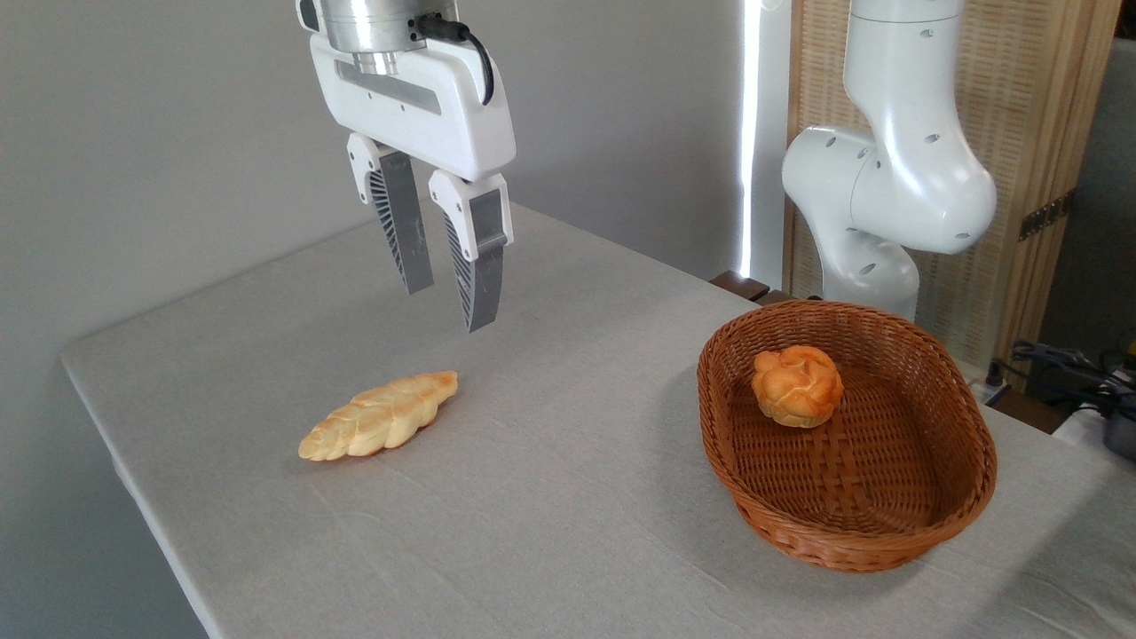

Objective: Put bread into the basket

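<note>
I am seeing one bun (797,386), one basket (887,524), one braided loaf (380,416), one desk (550,497), and my one gripper (449,307).

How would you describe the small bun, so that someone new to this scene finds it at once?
Look right on the grey table for the oval wicker basket. The bun lies inside it, toward the far end. It is round, knotted and orange-golden, unlike the long pale braided loaf lying on the cloth at left.
</note>
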Controlling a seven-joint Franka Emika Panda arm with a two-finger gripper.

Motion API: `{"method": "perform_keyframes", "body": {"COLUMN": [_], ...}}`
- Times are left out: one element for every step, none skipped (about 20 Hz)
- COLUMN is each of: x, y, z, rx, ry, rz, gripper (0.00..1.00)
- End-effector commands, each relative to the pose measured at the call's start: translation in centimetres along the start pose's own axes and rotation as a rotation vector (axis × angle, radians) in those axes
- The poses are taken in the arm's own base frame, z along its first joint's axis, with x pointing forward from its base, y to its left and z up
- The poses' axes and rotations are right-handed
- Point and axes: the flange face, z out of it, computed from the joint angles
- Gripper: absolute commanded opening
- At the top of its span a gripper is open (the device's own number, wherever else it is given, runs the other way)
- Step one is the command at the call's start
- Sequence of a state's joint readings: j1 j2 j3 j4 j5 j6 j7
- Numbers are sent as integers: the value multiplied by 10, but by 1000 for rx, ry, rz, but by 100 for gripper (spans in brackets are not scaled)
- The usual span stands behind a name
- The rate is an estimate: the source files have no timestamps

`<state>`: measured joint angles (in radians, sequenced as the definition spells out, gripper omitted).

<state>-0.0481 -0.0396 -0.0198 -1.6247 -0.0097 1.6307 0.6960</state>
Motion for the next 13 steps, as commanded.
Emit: {"method": "perform_keyframes", "body": {"x": [-4,-4,-4,-5,-5,-5,-6,-6,-6,-6,-6,-6,-6], "y": [0,1,1,2,2,2,2,2,2,1,2,1,2], "z": [0,0,0,0,0,-1,-2,-2,-2,-1,-2,-1,-2], "rx": [20,19,16,11,10,8,8,7,7,6,7,5,7], "ry": [-33,-34,-38,-42,-41,-36,-33,-33,-32,-34,-33,-34,-33], "rz": [-16,-20,-20,-20,-20,-22,-23,-23,-23,-23,-23,-22,-23], "gripper": [100,100,100,100,100,100,100,100,100,100,100,100,100]}}
